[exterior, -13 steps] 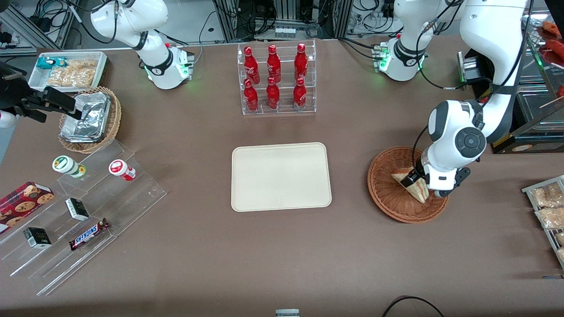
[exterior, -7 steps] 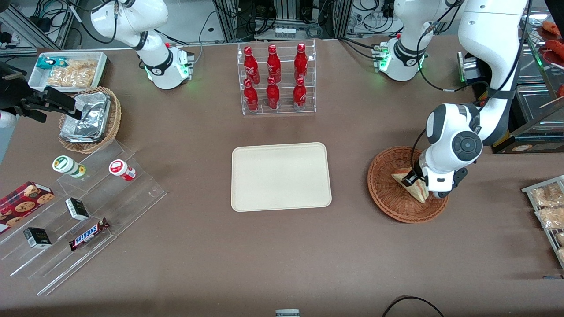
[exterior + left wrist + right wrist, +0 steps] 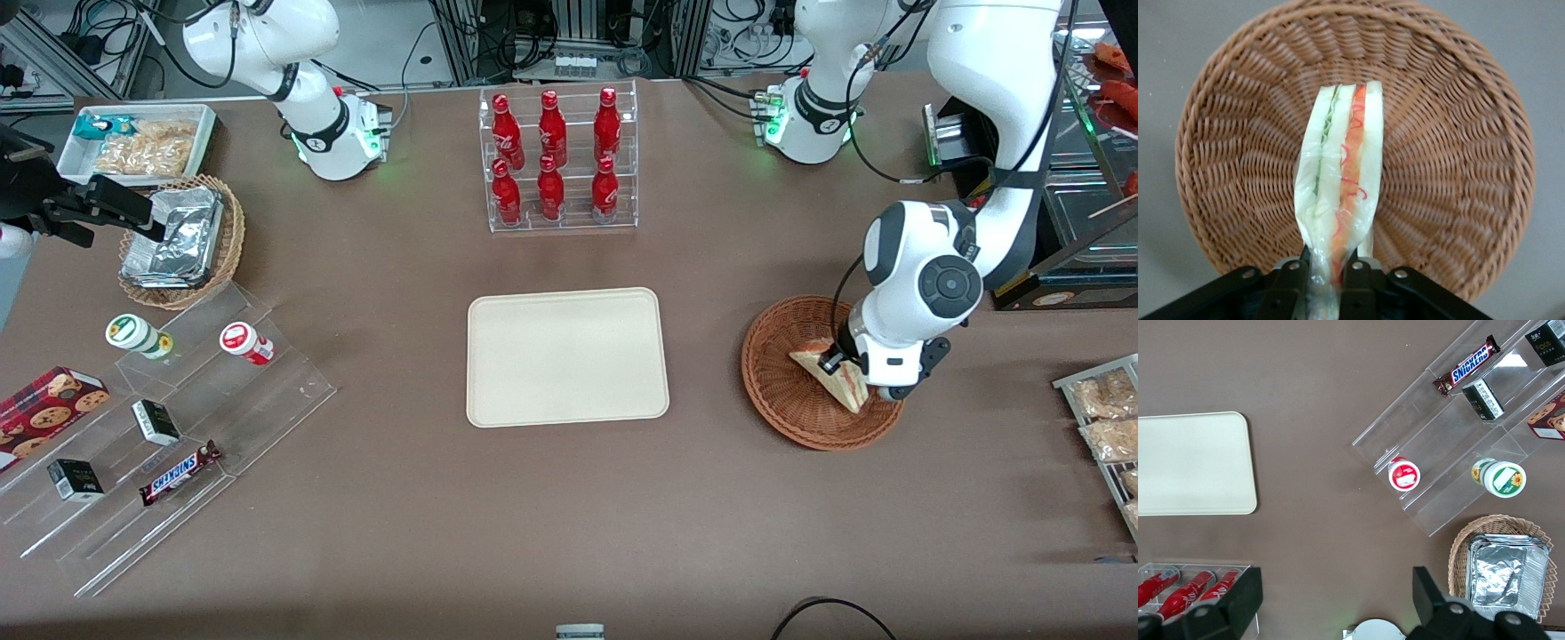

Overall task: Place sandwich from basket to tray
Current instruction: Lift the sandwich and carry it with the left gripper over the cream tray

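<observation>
Gripper [image 3: 1327, 277] pinches the wrapped, red-and-green-layered sandwich [image 3: 1338, 180] over the wicker basket [image 3: 1451, 133].

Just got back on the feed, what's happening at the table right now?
The left arm's gripper is down in the reddish-brown wicker basket, its fingers shut on one end of the sandwich. The sandwich is on edge, its layered filling showing, and is over the basket, not carried away yet. The cream tray lies flat on the table toward the parked arm's end from the basket, with nothing on it, so the move to the tray is not yet done.
</observation>
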Controlling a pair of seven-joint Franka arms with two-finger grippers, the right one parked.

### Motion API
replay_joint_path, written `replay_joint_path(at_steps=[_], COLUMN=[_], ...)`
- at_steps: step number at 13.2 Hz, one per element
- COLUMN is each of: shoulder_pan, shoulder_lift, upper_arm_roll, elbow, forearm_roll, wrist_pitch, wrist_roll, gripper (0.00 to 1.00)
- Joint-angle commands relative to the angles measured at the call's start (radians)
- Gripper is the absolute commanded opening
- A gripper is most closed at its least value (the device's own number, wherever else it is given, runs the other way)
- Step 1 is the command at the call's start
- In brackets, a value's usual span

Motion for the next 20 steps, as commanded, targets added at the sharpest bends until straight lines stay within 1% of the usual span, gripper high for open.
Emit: replay_joint_path(at_steps=[1, 3, 6, 9, 11, 12, 14, 17, 20], shoulder_pan=[-0.096, -0.184, -0.29, -0.377, -0.403, -0.408, -0.422, -0.495, -0.551], shoulder_lift=[-0.027, -0.001, 0.084, 0.198, 0.284, 0.315, 0.387, 0.492, 0.564], upper_arm_roll=[0.004, 0.003, 0.003, 0.0, -0.029, -0.057, -0.103, -0.104, -0.101], elbow=[0.027, 0.113, 0.271, 0.41, 0.522, 0.562, 0.66, 0.794, 0.878], forearm_roll=[0.005, 0.014, 0.01, -0.006, -0.056, -0.063, -0.064, -0.06, -0.034], wrist_pitch=[-0.064, -0.213, -0.338, -0.342, -0.342, -0.34, -0.339, -0.323, -0.325], wrist_roll=[-0.012, 0.002, 0.006, 0.005, 0.003, -0.003, -0.021, -0.056, -0.081], gripper=[0.08, 0.09, 0.09, 0.09, 0.09, 0.09, 0.09, 0.09, 0.09])
